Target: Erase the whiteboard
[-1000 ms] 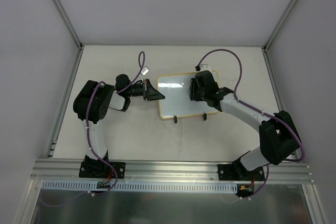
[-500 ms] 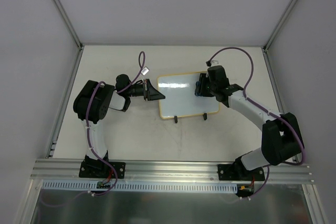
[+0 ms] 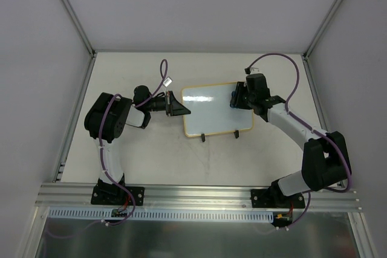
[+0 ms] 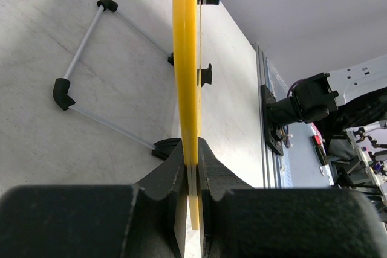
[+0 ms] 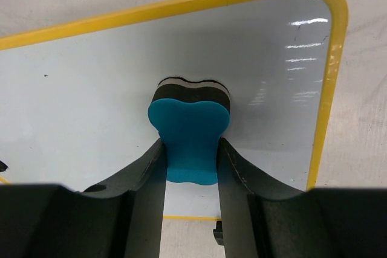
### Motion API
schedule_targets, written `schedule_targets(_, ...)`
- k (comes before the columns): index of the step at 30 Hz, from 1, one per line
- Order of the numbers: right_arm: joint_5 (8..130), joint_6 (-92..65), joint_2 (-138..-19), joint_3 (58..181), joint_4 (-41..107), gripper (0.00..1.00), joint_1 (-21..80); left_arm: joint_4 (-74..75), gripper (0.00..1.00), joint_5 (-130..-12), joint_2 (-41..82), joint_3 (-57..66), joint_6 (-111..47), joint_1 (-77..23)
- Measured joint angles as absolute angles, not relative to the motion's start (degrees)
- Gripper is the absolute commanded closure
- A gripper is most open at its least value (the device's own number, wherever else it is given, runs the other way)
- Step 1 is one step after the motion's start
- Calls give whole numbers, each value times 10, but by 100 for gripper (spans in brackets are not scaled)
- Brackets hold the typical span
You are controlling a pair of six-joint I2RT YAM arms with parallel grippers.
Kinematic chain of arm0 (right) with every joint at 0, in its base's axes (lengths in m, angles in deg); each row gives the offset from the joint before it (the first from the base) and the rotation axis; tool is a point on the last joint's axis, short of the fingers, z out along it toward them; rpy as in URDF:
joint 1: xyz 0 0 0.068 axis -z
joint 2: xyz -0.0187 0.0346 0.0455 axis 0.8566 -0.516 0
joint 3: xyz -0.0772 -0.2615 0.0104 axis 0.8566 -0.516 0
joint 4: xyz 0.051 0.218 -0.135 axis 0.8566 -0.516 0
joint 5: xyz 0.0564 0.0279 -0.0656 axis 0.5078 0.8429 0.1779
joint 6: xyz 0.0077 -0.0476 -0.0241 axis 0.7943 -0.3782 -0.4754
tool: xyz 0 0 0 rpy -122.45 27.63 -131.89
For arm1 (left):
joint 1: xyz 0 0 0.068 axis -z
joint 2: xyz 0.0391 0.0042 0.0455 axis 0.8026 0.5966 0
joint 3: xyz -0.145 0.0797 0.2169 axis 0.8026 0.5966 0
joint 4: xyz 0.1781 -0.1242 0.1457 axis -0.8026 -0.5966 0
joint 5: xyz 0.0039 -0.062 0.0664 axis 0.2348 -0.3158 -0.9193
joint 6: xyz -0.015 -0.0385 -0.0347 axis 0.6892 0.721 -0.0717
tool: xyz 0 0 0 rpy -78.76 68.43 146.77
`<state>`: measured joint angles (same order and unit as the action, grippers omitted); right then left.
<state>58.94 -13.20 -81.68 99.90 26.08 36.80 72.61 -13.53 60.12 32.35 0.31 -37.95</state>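
Note:
The whiteboard (image 3: 214, 109) is a glossy white panel with a yellow frame, propped on two black feet in the middle of the table. My left gripper (image 3: 180, 112) is shut on its left edge; the left wrist view shows the whiteboard (image 4: 187, 64) edge-on between the pads. My right gripper (image 3: 236, 98) is shut on a blue eraser (image 5: 190, 139), whose dark felt face presses on the whiteboard (image 5: 91, 83) near its right end. The surface looks clean apart from faint specks.
The board's wire stand (image 4: 91, 67) with black corner caps shows behind it in the left wrist view. White walls enclose the table (image 3: 151, 155) at the back and sides. An aluminium rail (image 3: 199, 194) with the arm bases runs along the near edge.
My right gripper has slid the eraser rightward across the board, from near its middle to its right end. The left arm and the board have stayed put.

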Motion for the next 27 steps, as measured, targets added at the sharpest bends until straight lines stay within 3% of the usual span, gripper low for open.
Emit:
schedule_targets(17, 585, -134, -808, 995, 265, 93, 397, 726, 100, -135, 601, 325, 2, -380)
schedule_targets(27, 540, -135, -813, 988, 269, 93, 313, 727, 100, -134, 601, 325, 2, -380)
